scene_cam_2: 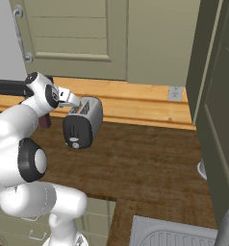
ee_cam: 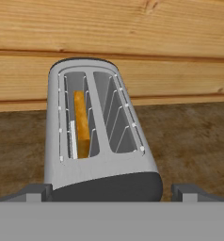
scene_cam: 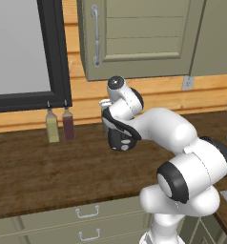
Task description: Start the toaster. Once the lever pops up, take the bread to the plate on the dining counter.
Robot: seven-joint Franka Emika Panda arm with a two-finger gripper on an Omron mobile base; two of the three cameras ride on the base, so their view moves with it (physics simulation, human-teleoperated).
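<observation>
The silver-grey toaster [ee_cam: 97, 136] stands on the wood counter against the plank wall, its black end panel [ee_cam: 109, 188] toward me. One golden-crusted bread [ee_cam: 81, 122] slice sits low in its left slot, and the right slot is bare. My gripper [ee_cam: 113, 193] hovers just above and in front of the near end, open, with a fingertip [ee_cam: 36, 192] on each side and nothing between them. From the right base view the toaster [scene_cam_2: 82, 122] is close under my gripper [scene_cam_2: 74, 108]. The plate and the dining counter are out of view.
Two bottles [scene_cam: 52, 126] [scene_cam: 68, 124] stand by the wall under a dark-framed window [scene_cam: 20, 47]. An olive wall cabinet [scene_cam: 134, 38] hangs overhead. A tall cabinet [scene_cam_2: 217, 96] closes off the right, and a sink [scene_cam_2: 174, 235] lies at the near right. Drawers [scene_cam: 87, 212] sit below the counter.
</observation>
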